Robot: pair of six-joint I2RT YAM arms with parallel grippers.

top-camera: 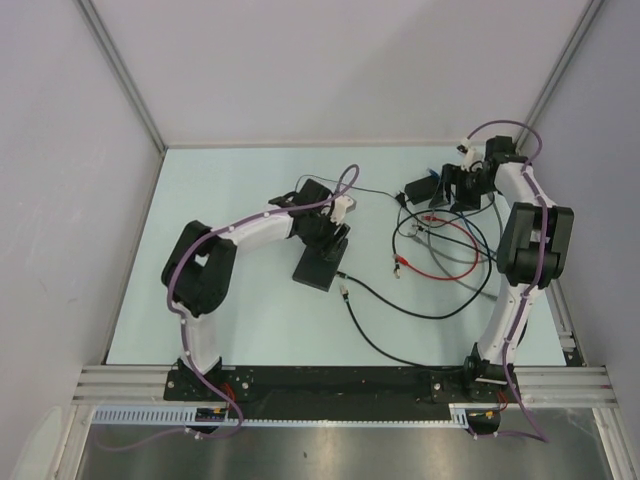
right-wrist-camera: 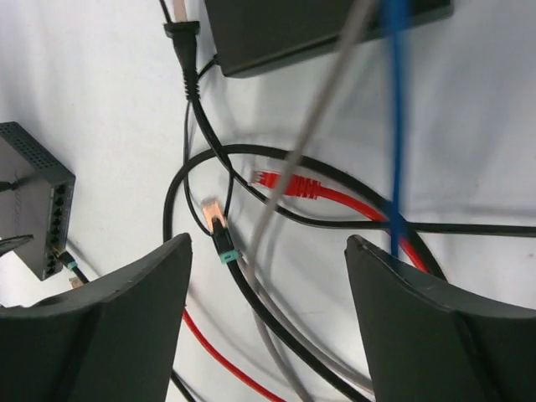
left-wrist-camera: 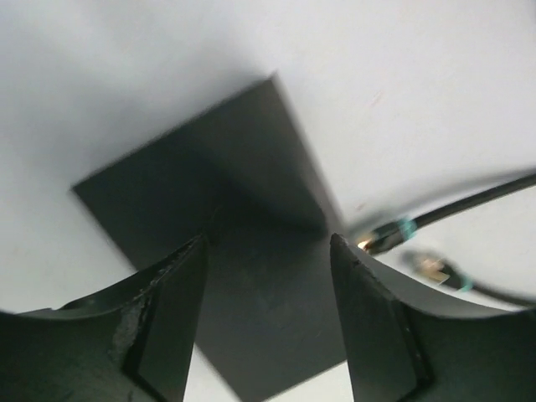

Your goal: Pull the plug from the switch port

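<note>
Two open empty hands, left hand (left-wrist-camera: 268, 243) over flat matte-black box (left-wrist-camera: 209, 159), right hand (right-wrist-camera: 268, 241) over tangled cables (right-wrist-camera: 289, 183)

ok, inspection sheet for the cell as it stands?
Surface: pale tabletop, no damage seen.
Job's things: flat matte-black rectangular box under the left tool; teal-banded black plug at its edge, seated or out cannot be told.
Clutter: black power brick.
Grippers: left tool open over the box; right tool open above the cables, holding nothing.
Cables: red cable, blue cable, grey cable and black cables, tangled loose.
Surroundings: white walls, metal frame rails and a grey floor strip.
</note>
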